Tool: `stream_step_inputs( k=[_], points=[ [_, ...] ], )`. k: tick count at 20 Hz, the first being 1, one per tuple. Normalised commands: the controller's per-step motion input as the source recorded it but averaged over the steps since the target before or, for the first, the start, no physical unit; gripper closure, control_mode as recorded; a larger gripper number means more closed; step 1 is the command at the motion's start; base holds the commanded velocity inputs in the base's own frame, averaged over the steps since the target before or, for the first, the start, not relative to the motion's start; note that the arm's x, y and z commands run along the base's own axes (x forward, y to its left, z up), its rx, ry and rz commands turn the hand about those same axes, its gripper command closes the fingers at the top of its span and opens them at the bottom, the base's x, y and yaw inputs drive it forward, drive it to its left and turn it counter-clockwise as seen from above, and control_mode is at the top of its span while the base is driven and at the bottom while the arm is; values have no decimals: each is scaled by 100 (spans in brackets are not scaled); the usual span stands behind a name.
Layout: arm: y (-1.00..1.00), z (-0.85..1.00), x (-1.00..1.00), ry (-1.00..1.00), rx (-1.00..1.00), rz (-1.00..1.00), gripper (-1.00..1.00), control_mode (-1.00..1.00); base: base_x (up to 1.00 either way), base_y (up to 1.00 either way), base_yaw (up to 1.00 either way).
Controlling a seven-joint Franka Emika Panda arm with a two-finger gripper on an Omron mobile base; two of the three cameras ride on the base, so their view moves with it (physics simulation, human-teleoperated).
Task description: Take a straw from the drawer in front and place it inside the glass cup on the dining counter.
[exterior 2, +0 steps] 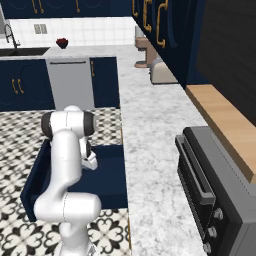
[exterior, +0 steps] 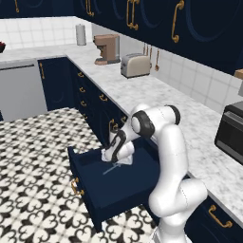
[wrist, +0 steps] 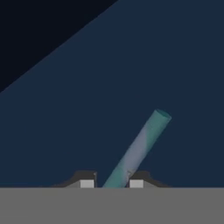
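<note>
Gripper is down inside the drawer, its two finger tips drawn in close on either side of the straw. The straw passes between the tips, and the gap looks about as wide as the straw itself. Contact looks likely on both sides, yet whether the tips actually clamp it cannot be told. In the hand view the straw runs from between the tips up and to the right, pale teal-white, its far open end free over the dark navy drawer floor.

In the left base view the gripper sits low over the drawer interior, and the straw shows as a thin pale line slanting out from under the hand, lying on or just above the drawer floor. The drawer is pulled out from the navy cabinet run, with a brass handle on its front.

The arm rises beside the drawer and folds down into it. In the right base view the hand sits over the open drawer, half hidden by the arm.

The marbled wall counter above carries a toaster and a coffee machine. The floor is patterned tile.
</note>
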Motion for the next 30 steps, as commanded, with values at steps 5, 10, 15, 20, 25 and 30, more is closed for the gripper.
stream_step_inputs(
  k=[5, 10, 15, 20, 25, 30],
  points=[
    [-8, 97, -56, -27, 3, 0, 100, -100, 0, 0, 0],
    [-6, 100, 8, -13, 17, 4, 100, -100, 0, 0, 0],
    [0, 100, 57, 0, 24, 16, 100, -100, 0, 0, 0],
    [0, 100, 21, -5, 0, 18, 100, -100, 0, 0, 0],
    [12, 100, -6, -9, -19, 12, 100, -100, 0, 0, 0],
    [17, 100, -4, -7, -19, 4, 100, -100, 0, 0, 0]
  ],
)
